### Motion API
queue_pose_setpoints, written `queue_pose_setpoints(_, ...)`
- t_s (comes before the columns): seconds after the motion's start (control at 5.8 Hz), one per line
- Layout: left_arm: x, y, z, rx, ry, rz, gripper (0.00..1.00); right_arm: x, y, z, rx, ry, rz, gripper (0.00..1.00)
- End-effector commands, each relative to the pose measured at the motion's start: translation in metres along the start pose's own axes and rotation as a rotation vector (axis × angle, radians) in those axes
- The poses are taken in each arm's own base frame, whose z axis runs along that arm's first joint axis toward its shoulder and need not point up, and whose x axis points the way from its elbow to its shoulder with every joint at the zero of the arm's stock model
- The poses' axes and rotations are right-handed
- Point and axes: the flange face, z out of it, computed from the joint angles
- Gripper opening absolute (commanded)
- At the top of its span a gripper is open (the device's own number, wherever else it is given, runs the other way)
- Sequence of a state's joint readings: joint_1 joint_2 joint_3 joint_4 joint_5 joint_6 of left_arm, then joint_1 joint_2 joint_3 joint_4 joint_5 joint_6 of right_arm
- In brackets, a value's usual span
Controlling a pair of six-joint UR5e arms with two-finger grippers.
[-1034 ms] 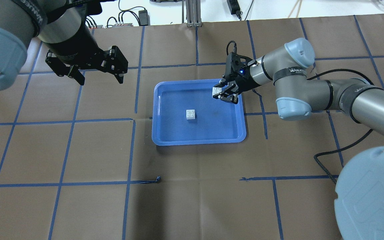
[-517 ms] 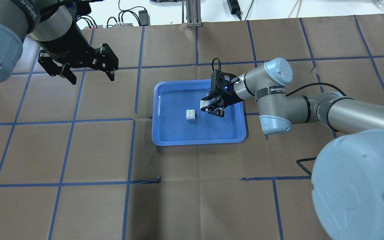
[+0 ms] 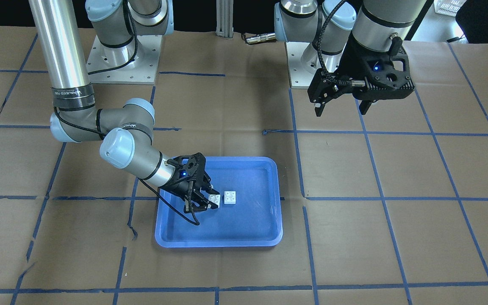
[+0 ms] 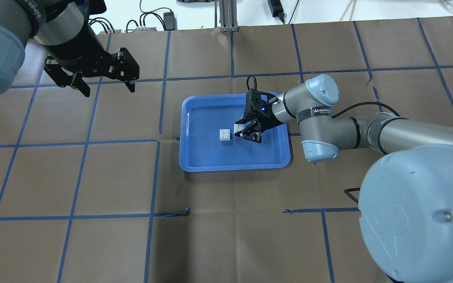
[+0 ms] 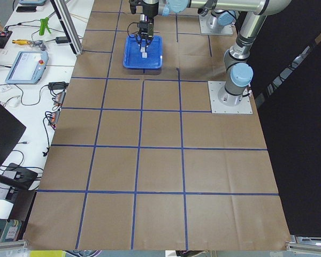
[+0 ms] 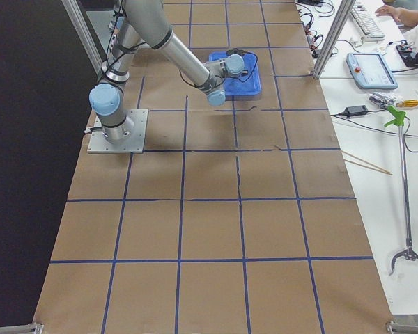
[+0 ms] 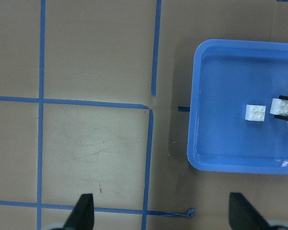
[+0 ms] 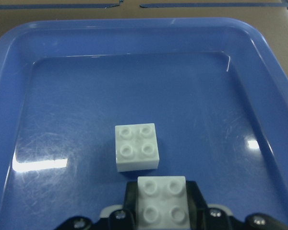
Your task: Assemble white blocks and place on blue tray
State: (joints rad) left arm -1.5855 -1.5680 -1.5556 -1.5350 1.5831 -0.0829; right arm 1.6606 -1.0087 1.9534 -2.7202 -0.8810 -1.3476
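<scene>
- Table paper [image 4: 226, 236]: matte brown, creased, w/ tape grid [image 4: 153, 177] in blue. Prob. decent friction under the tray.
- Blue tray [image 4: 207, 118]: mid-table, shallow rigid plastic, rounded corners, raised rim. Glossy floor, lightly scuffed, glare patches in right wrist view. Looks slick, so a small part could skate if pushed sideways.
- Left gripper [image 4: 108, 91]: parked high over bare table, well apart from tray. Fingers spread wide, nothing between them.
- Right gripper [image 4: 241, 131]: low inside tray, closed across two opposite side walls of one brick, studs up.
- Held block [image 8: 162, 199]: just beside the other brick, not over it yet. Hard moulded plastic, square, four round studs, v. light, stiff, not fragile. Smooth flat sides, so best pinched on those, never on studs. Grip seems square, no tilt visible.
- Loose block [image 8: 136, 147]: flat on tray floor nr centre, studs up, unrestrained. Same make and size. Likely to slide on glossy floor unless press comes straight down. Needs stud alignment first, then firm push for snap fit.
</scene>
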Motion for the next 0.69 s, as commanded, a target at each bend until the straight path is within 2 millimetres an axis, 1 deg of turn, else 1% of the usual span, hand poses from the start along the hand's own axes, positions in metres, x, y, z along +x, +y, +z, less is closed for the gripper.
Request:
queue_pose_setpoints(0.0, -0.0025, -0.0011, -0.0010, 0.003, 0.002, -0.005, 0.99, -0.0047, -0.0049, 0.0059, 0.001, -0.011, -0.007, 0.27)
queue_pose_setpoints(0.52, -0.0031, -0.0021, -0.0040, 0.009, 0.003, -0.004, 0.99, -0.0103, -0.0024, 0.0088, 0.001, -0.021, -0.002, 0.27)
